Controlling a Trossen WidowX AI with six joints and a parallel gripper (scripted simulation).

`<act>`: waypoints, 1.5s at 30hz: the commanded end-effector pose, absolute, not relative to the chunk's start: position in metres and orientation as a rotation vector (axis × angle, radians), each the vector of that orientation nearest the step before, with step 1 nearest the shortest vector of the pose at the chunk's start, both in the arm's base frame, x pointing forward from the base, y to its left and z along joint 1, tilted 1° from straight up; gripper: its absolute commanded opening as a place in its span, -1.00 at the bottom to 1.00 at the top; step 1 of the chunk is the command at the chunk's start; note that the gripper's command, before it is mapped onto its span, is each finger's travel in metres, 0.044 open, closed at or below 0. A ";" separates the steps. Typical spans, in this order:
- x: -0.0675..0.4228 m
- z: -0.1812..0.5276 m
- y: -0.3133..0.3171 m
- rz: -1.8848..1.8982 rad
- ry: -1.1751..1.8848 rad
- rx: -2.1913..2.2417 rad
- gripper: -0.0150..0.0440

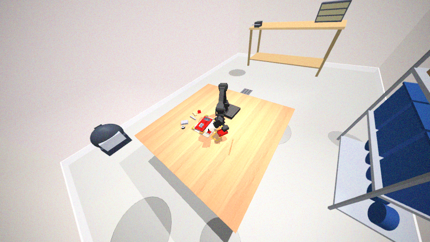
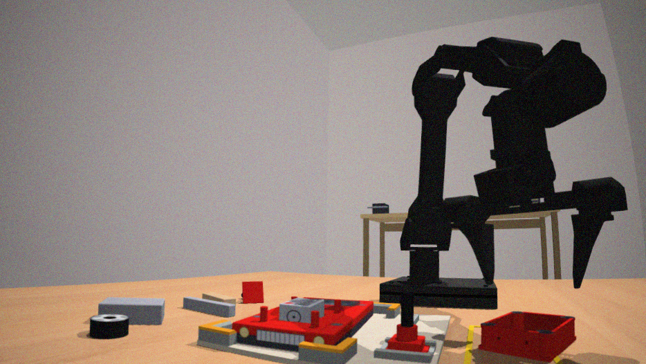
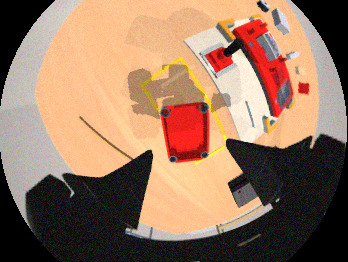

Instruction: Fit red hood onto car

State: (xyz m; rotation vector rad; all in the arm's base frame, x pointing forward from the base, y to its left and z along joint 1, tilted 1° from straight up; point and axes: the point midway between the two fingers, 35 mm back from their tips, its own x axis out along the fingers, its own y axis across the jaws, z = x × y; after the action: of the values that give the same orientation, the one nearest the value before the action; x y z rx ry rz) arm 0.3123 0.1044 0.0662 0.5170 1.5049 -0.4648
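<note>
The red hood (image 2: 526, 335) (image 3: 186, 132) (image 1: 223, 131) lies on the table inside a yellow outline, hollow side up in the side view, right of the car. The red chassis (image 2: 307, 324) (image 3: 266, 66) (image 1: 203, 123) sits in its grey-and-yellow jig with the grey engine block (image 2: 300, 310) in place; short red pegs stand around it. My gripper (image 2: 535, 280) (image 3: 190, 148) is open wide and empty. It hangs above the hood, one finger to each side, with its tips clear above the rim.
A black post on a red stand (image 2: 407, 332) rises on the white mat between car and hood. A black wheel (image 2: 108, 325), grey blocks (image 2: 131, 310) and a small red cube (image 2: 252, 291) lie left of the jig. The arm's base (image 2: 438, 291) stands behind.
</note>
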 end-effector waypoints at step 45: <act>0.311 0.031 0.104 -0.473 1.507 0.514 1.00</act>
State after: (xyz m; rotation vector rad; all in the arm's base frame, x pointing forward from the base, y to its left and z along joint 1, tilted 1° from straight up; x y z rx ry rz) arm 0.3125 0.1052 0.0340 0.5160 1.5071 -0.4662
